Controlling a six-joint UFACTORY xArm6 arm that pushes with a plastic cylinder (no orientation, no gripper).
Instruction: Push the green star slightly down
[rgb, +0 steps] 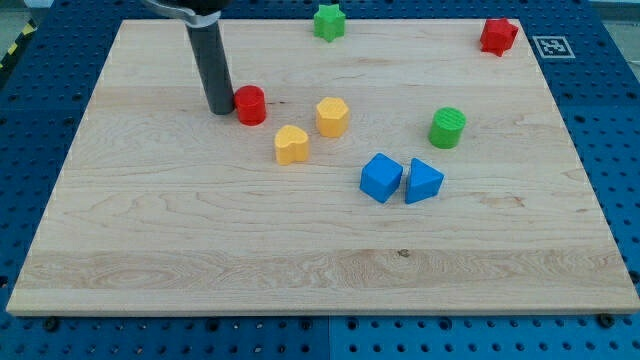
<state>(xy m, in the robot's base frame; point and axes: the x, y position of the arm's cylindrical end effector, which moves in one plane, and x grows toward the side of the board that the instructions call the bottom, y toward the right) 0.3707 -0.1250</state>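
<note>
Beside the red cylinder (250, 104) — touching it — my tip (220, 110).

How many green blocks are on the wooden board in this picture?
2. The green star sits at the board's top edge, near the middle. The green cylinder stands right of centre, above the blue blocks. None appears hidden, though my tip's rod covers a small area.

The desk (200, 250) is pale wood with a fine grain. On it lie a green star (328, 21), a green cylinder (447, 127), a red cylinder (250, 104), a red star (498, 35), two yellow blocks (332, 116) (291, 144), and two blue blocks (381, 177) (422, 181). The rod is dark grey down to the tip (220, 110).
</note>
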